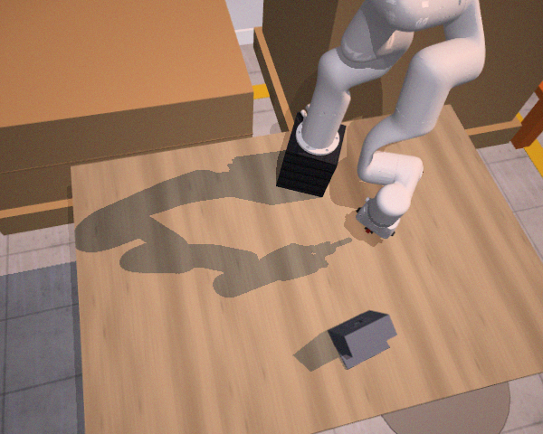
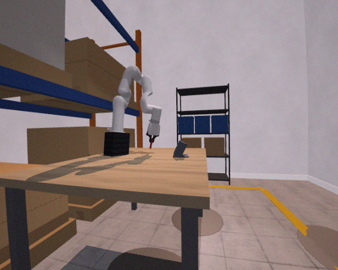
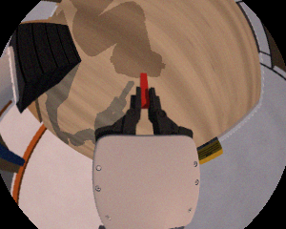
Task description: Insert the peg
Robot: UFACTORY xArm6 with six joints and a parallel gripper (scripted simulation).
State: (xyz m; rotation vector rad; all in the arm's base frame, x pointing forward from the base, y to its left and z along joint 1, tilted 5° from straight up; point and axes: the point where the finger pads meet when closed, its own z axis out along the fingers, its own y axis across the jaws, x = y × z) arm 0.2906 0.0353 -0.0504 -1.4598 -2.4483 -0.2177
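1. Wood-grain table fills most of the top view, with a white robot arm rising from a black base block near the table's 12 o'clock edge
2. From the base, the arm bends over toward 3 o'clock and points its gripper down at the tabletop, just to the 4 o'clock side of the base
3. The gripper's two dark fingers are clamped together on a thin red peg; in the wrist view the peg sticks out past the fingertips toward the wood
4. In the exterior view the peg hangs nearly upright below the gripper, its lower end near the table surface; whether it touches cannot be told
5. A grey sloped panel sits on the table at about 6 o'clock from the gripper, well apart from it; a small dark mark shows on its top face
6. The arm casts a long dark shadow across the wood toward 9 o'clock
7. Large brown cardboard boxes stand beyond the table's far edge, and a black shelf rack with blue bins stands by the wall in the exterior view
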